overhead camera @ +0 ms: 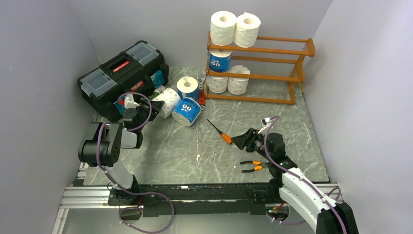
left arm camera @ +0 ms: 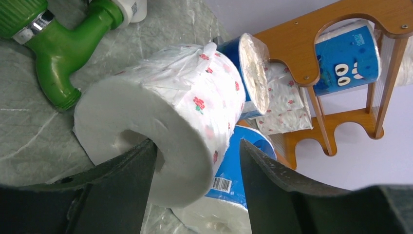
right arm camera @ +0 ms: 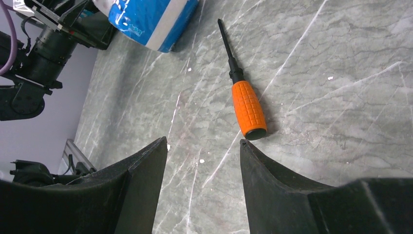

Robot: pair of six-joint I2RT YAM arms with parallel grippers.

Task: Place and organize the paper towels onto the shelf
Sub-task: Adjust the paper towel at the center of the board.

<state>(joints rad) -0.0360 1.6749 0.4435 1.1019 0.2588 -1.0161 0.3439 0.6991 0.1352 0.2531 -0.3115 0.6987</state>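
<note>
The orange-brown shelf (overhead camera: 272, 50) stood at the back of a grey marbled worktop (overhead camera: 185, 151). Five paper towels sat on it: a white pair (overhead camera: 223, 29) on the top tier, a blue-wrapped roll (overhead camera: 219, 61) with cartoon eyes on the middle tier, and a second white pair (overhead camera: 238, 83) at the bottom. Three more sat on the worktop between the shelf and a black toolbox (overhead camera: 122, 78): a flower-printed white roll (left arm camera: 170, 107), an upright blue roll (overhead camera: 188, 87) and a tipped blue roll (overhead camera: 186, 111). The left tool (left arm camera: 197, 142) was spread wide, one finger at the flowered roll's hollow core, the other just outside its wrapper. The right tool (right arm camera: 202, 140) hung wide apart, holding nothing, low over the worktop near an orange-handled screwdriver (right arm camera: 248, 109). Pliers (overhead camera: 253, 167) lay close by.
</note>
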